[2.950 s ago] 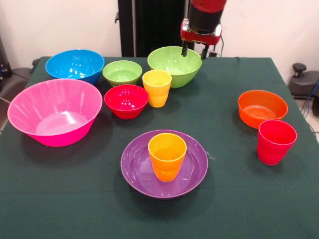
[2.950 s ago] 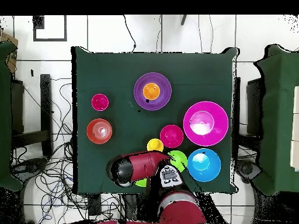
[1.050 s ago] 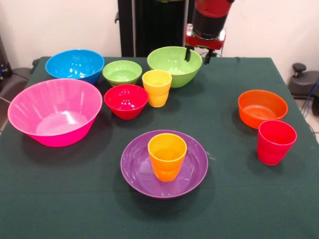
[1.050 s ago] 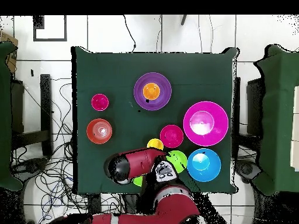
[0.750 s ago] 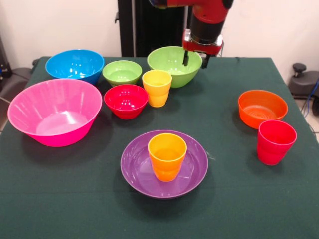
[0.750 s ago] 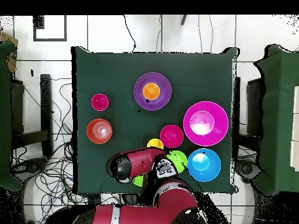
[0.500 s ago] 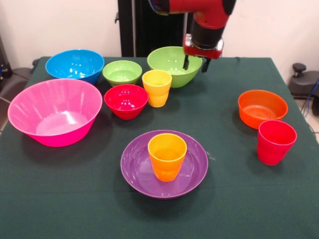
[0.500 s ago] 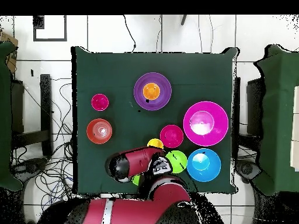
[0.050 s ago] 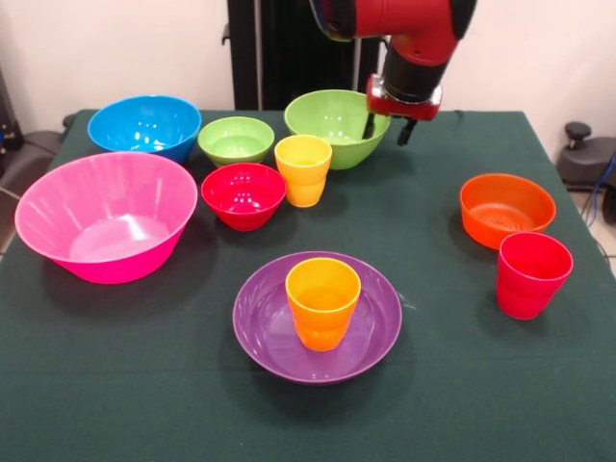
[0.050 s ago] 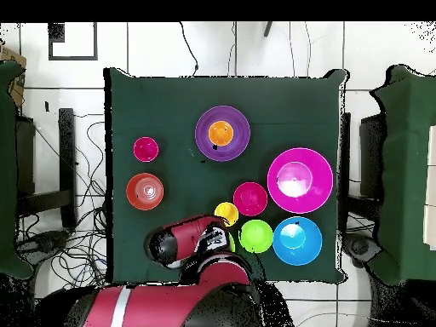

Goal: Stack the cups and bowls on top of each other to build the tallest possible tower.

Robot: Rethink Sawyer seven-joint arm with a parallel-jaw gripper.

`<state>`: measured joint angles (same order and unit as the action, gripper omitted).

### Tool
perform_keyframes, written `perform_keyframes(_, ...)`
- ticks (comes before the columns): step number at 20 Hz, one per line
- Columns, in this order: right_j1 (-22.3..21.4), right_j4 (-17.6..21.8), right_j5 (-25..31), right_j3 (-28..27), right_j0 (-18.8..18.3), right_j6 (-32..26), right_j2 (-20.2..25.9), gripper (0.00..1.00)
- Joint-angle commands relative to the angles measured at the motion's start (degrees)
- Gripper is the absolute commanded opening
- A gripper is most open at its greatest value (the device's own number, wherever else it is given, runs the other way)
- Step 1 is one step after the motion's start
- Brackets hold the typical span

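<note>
1. Nearest the surface's point(image 9: 462, 404) front edge, about midway along it, sits the shallow purple bowl point(image 9: 371, 332), wide and glossy, with the orange cup point(image 9: 322, 302) standing upright at its middle; this pair is all there is of the tower.
2. The orange cup is smooth shiny plastic with stepped, tapered sides and an open mouth.
3. Toward the right edge stands the red cup point(image 9: 532, 274), upright, just in front of the small orange bowl point(image 9: 506, 209), which shows fine rings inside; the two stand clearly apart.
4. By the left edge rests the big pink bowl point(image 9: 104, 217), its flaring wall faintly ribbed and glossy.
5. Behind the centre, the small red bowl point(image 9: 243, 195) and the yellow cup point(image 9: 303, 169) stand side by side, very close.
6. Further back, in a row along the far edge, are the blue bowl point(image 9: 145, 125) at the far left corner, the small green bowl point(image 9: 236, 141), and the large lime green bowl point(image 9: 332, 123).
7. The hand point(image 9: 389, 127) hangs astride the right side of the lime bowl's rim, its two dark fingers point(image 9: 405, 133) spread apart and holding nothing, under a red and black arm point(image 9: 423, 38).
8. The surface is covered in dark green cloth, matt and slightly fuzzy.
9. Behind it stands a pale wall point(image 9: 115, 48) with a black post point(image 9: 289, 48); in the overhead view, a pale tiled floor point(image 10: 153, 47) with loose cables point(image 10: 81, 170).
</note>
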<state>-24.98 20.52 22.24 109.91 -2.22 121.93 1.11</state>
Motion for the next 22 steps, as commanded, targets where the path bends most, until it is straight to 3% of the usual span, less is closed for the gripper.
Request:
perform_keyframes(1, 0.4, -0.29, -4.16, -4.23, 0.56, 5.36, 1.59, 1.0)
perform_keyframes(2, 0.35, -0.3, -4.08, -4.18, 0.58, 5.07, 1.55, 0.0)
perform_keyframes(18, -0.25, 0.43, -3.97, -4.01, -0.31, 3.66, 1.43, 0.0)
perform_keyframes(22, -4.03, -1.92, -1.19, -1.18, -0.45, 3.93, 3.75, 0.0)
